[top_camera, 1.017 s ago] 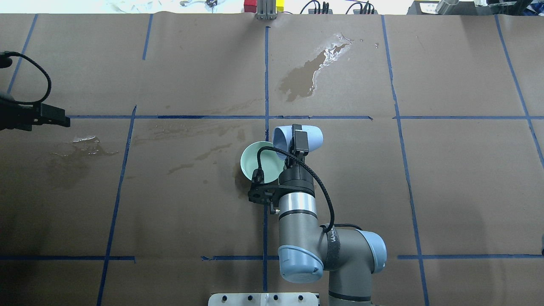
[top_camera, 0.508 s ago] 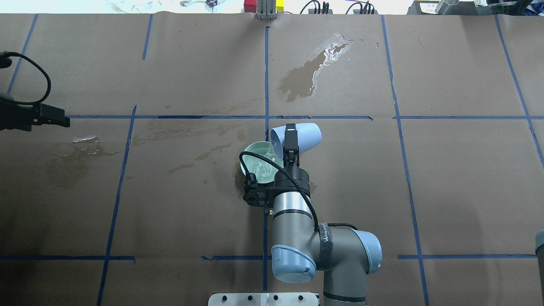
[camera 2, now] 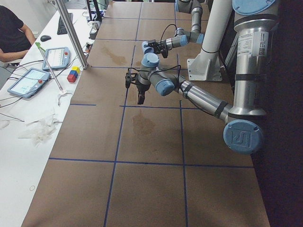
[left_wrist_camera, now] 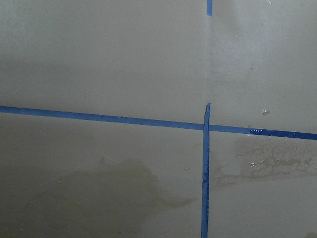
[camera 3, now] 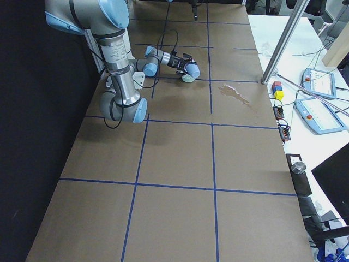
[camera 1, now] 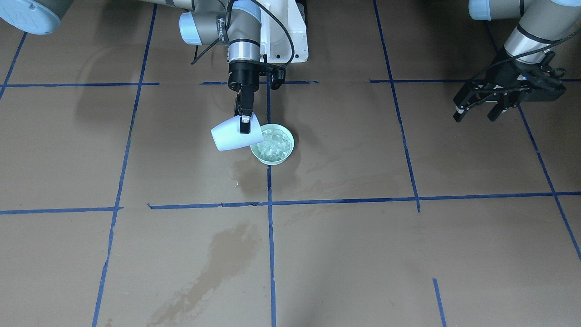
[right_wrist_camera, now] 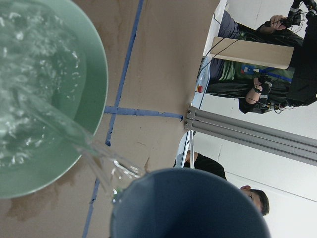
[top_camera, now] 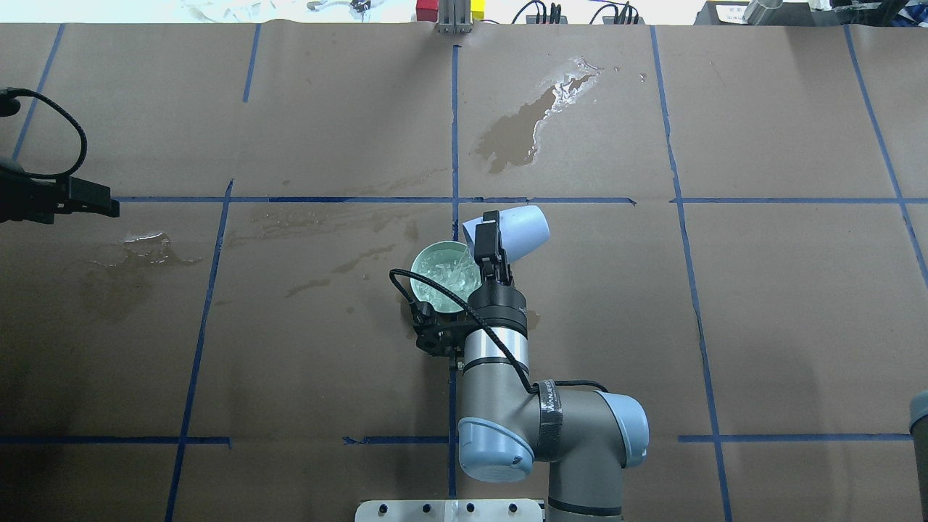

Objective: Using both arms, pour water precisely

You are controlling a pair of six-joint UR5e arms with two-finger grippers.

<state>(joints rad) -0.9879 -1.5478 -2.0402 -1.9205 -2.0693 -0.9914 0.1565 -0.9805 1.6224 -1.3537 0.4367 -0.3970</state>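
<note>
Overhead exterior: your right end effector (top_camera: 487, 239), pinching the pale-blue plastic cup (top_camera: 522, 228), tilted more; clear water (top_camera: 448, 280) now enters the mint-green round bowl (top_camera: 415, 279).

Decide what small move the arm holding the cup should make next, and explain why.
Probably tilt the cup slightly further with the right gripper. Water runs in a thin stream from the cup's lip into the bowl just below it. The bowl's inner wall shows above the water, so there seems to be room. A gentle tilt should carry on the pour without splashing.
</note>
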